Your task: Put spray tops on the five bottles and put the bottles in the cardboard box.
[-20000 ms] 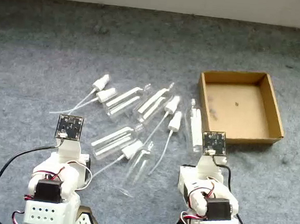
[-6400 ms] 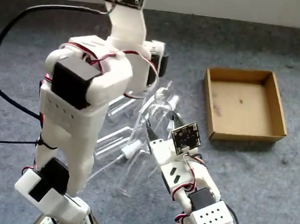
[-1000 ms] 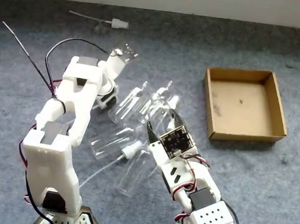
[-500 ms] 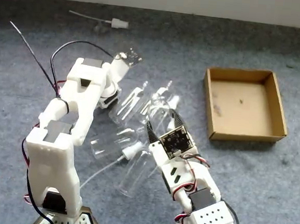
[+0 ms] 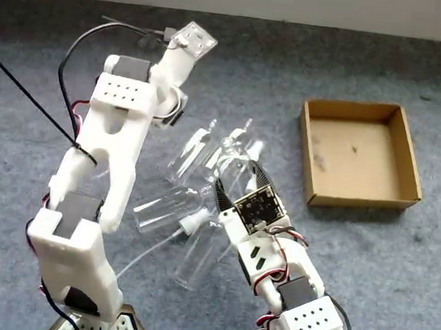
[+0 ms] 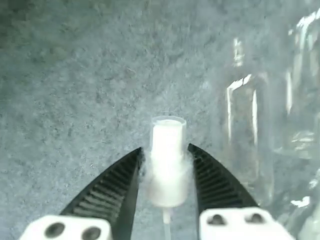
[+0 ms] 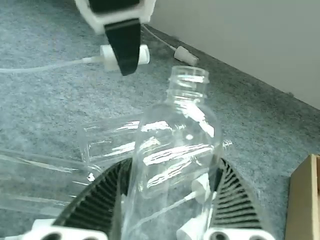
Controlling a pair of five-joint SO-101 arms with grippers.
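1. The left gripper [image 6: 166,149] is at the far side of the grey carpet [image 5: 349,282], well apart from the cardboard box [image 5: 358,164]. Its black jaws are drawn in narrow on a white spray top [image 6: 167,170], one jaw touching each side of the cap.
2. The spray top's thin tube sticks out above the carpet. The cap is lifted off the carpet.
3. The right gripper [image 7: 173,164] is in the middle of the table, between the 2 arms and near the box's left wall. Its jaws sit at medium width around a clear bottle [image 7: 175,135], pressing on both sides of the body.
4. That bottle points neck-first away from the gripper, tilted rather than upright. Its threaded mouth is bare - no spray top on it.
5. Other clear bottles [image 5: 164,205] lie on their sides in a cluster under and beside the held bottle, some touching each other.
6. Another spray top [image 5: 192,222] lies among them, its tube running out toward the left arm's base.
7. The box stands open on the carpet, right of the cluster - apart from it.
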